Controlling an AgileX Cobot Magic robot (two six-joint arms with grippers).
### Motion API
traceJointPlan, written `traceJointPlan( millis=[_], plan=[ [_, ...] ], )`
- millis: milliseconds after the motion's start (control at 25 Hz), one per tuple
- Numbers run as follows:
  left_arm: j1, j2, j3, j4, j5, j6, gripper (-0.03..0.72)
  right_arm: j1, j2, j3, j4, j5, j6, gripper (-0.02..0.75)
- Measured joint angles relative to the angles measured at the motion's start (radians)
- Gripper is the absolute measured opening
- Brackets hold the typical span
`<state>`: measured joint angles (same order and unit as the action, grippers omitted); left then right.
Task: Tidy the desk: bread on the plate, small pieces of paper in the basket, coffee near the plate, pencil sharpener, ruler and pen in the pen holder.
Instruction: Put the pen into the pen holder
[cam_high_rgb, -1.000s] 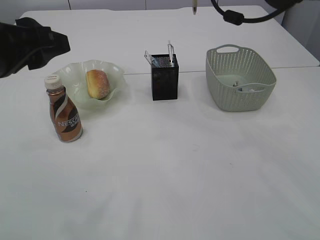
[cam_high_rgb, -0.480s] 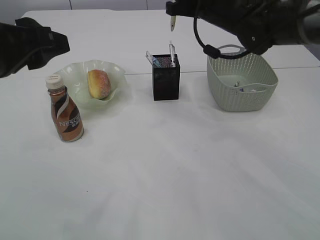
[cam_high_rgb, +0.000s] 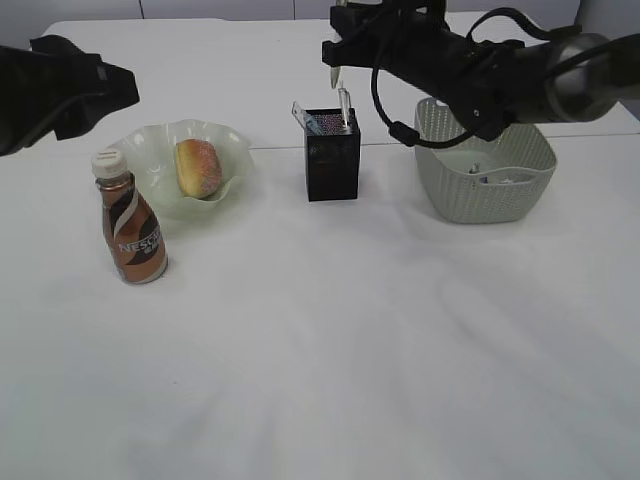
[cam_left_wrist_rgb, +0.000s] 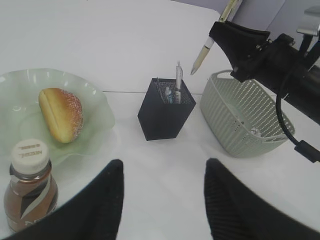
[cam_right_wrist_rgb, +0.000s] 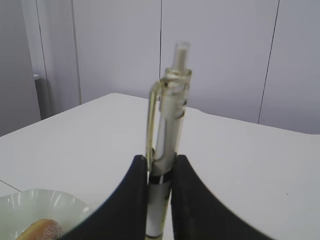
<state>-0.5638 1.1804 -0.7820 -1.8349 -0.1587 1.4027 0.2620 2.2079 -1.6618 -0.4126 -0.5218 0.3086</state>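
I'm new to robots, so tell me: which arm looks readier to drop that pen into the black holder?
The right. Its gripper is shut on the pen, held tip down just above the pen holder. The left gripper is open, empty, and back near the coffee.

I see even, diffuse light from above on the desk (cam_high_rgb: 320, 350), washed nearly featureless. Shadows beside the pen holder (cam_high_rgb: 332, 155) and basket (cam_high_rgb: 450, 190) are faint. The left gripper (cam_left_wrist_rgb: 162, 205) fingers (cam_left_wrist_rgb: 100, 205) read as soft, dark blurs.
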Motion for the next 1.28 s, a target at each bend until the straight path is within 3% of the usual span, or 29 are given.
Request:
traceJointPlan(
  millis=[960,1160,1280],
  plan=[
    [0.0,0.0,0.0,0.0,-0.002,0.004,0.379,0.0,0.097,-0.055,0.014,0.078,-0.112,0.095],
    [0.0,0.0,0.0,0.0,-0.002,0.011,0.379,0.0,0.105,-0.057,0.015,0.082,-0.112,0.147],
    [0.0,0.0,0.0,0.0,-0.006,0.019,0.379,0.0,0.115,-0.057,0.015,0.087,-0.116,0.222]
  ],
)
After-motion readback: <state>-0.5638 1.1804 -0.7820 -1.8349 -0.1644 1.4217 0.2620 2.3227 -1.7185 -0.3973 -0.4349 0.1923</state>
